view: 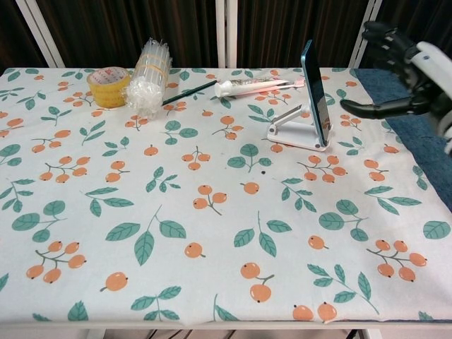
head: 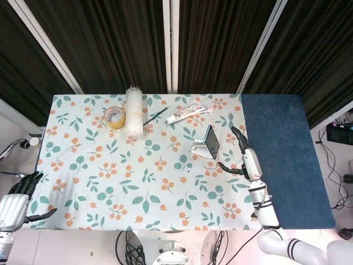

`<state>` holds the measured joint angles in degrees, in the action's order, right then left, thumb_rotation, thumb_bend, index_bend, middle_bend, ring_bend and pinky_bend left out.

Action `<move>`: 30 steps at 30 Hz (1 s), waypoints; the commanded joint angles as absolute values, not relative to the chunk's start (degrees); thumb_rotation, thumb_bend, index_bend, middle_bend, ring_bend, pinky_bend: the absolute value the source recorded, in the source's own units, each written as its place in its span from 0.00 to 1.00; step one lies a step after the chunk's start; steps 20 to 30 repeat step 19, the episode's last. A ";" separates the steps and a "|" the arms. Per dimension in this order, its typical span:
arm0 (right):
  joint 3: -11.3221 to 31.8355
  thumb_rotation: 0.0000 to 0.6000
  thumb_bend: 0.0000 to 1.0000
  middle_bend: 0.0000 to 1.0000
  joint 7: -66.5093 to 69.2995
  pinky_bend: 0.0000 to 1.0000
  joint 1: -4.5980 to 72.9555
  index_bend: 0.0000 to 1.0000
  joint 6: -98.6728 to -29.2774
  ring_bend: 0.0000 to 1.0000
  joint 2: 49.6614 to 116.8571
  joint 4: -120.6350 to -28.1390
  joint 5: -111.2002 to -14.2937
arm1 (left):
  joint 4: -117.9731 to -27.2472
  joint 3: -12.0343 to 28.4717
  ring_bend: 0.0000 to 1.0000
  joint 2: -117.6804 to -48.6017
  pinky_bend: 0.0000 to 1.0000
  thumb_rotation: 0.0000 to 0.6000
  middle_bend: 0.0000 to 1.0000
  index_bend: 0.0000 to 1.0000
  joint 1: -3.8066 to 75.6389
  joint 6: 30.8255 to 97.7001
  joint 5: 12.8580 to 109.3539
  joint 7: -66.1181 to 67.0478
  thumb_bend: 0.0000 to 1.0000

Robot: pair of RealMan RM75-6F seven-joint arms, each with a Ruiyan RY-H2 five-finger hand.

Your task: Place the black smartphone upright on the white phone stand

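1. Table (head: 83,182): covered w/ white cloth, leaf-and-orange-berry print; dark blue mat (head: 284,160) on right end.
2. Far edge, L to R: yellow tape roll (head: 115,117), clear bundle of plastic tubes (head: 132,111), dark pen (head: 156,115), toothpaste tube (head: 189,114).
3. White phone stand (view: 294,132) near right side, carrying black smartphone (view: 315,90) upright.

my right hand (head: 244,156): slim black fingers (view: 385,44) on a white-shelled palm, joined to a white forearm built of ringed segments with dark seams; two black bands mark the wider white arm near the lower edge of the head view. my left hand (head: 21,193): black fingers, a ribbed white back and a silver-grey wrist.
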<state>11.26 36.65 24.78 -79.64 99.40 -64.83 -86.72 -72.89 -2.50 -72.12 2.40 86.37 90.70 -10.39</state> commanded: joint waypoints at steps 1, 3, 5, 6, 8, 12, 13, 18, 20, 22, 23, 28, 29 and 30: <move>5.38 1.00 0.09 0.00 22.08 0.00 17.08 0.00 -90.84 0.00 89.01 -66.18 -93.79 | -73.74 -2.46 0.08 -71.72 0.22 0.53 0.05 0.07 2.34 86.51 90.69 -9.51 0.05; 4.34 1.00 0.10 0.00 12.18 0.00 13.47 0.00 -93.03 0.00 85.40 -65.91 -92.71 | -74.61 -2.43 0.08 -71.36 0.22 0.53 0.05 0.07 2.34 86.65 90.78 -8.63 0.05; 3.73 1.00 0.10 0.00 2.17 0.00 9.67 0.00 -93.52 0.00 81.85 -67.70 -89.48 | -75.52 -2.37 0.08 -70.93 0.22 0.53 0.05 0.07 2.29 86.72 90.68 -7.63 0.06; 3.65 1.00 0.10 0.00 -1.74 0.00 8.06 0.00 -93.68 0.00 80.45 -69.25 -87.70 | -75.88 -2.32 0.08 -70.74 0.22 0.54 0.05 0.07 2.26 86.75 90.60 -7.19 0.06; 3.43 1.00 0.10 0.00 -8.55 0.00 4.74 0.00 -93.85 0.00 77.65 -73.34 -83.67 | -76.68 -2.19 0.08 -70.36 0.22 0.54 0.05 0.07 2.16 86.77 90.28 -6.34 0.06; 2.67 1.00 0.10 0.00 -11.14 0.00 0.69 0.00 -93.01 0.00 74.44 -78.46 -78.70 | -77.73 -1.87 0.08 -69.90 0.22 0.54 0.05 0.07 2.18 86.61 89.74 -5.46 0.06; 2.55 1.00 0.10 0.00 -10.23 0.00 0.20 0.00 -92.67 0.00 74.01 -78.78 -78.25 | -77.93 -1.80 0.08 -69.83 0.22 0.54 0.05 0.07 2.23 86.54 89.69 -5.33 0.06; 2.68 1.00 0.10 0.00 -4.88 0.00 -0.85 0.00 -90.39 0.00 72.84 -78.49 -77.13 | -78.30 -1.35 0.08 -69.91 0.22 0.54 0.05 0.07 2.51 86.38 89.42 -4.66 0.06; 2.73 1.00 0.10 0.00 -3.87 0.00 -0.80 0.00 -89.88 0.00 72.60 -78.52 -77.28 | -78.26 -1.25 0.08 -69.98 0.22 0.54 0.05 0.07 2.53 86.42 89.36 -4.56 0.06; 2.73 1.00 0.10 0.00 -3.87 0.00 -0.80 0.00 -89.88 0.00 72.60 -78.52 -77.28 | -78.26 -1.25 0.08 -69.98 0.22 0.54 0.05 0.07 2.53 86.42 89.36 -4.56 0.06; 2.73 1.00 0.10 0.00 -3.87 0.00 -0.80 0.00 -89.88 0.00 72.60 -78.52 -77.28 | -78.26 -1.25 0.08 -69.98 0.22 0.54 0.05 0.07 2.53 86.42 89.36 -4.56 0.06; 2.73 1.00 0.10 0.00 -3.87 0.00 -0.80 0.00 -89.88 0.00 72.60 -78.52 -77.28 | -78.26 -1.25 0.08 -69.98 0.22 0.54 0.05 0.07 2.53 86.42 89.36 -4.56 0.06; 2.73 1.00 0.10 0.00 -3.87 0.00 -0.80 0.00 -89.88 0.00 72.60 -78.52 -77.28 | -78.26 -1.25 0.08 -69.98 0.22 0.54 0.05 0.07 2.53 86.42 89.36 -4.56 0.06; 2.73 1.00 0.10 0.00 -3.87 0.00 -0.80 0.00 -89.88 0.00 72.60 -78.52 -77.28 | -78.26 -1.25 0.08 -69.98 0.22 0.54 0.05 0.07 2.53 86.42 89.36 -4.56 0.06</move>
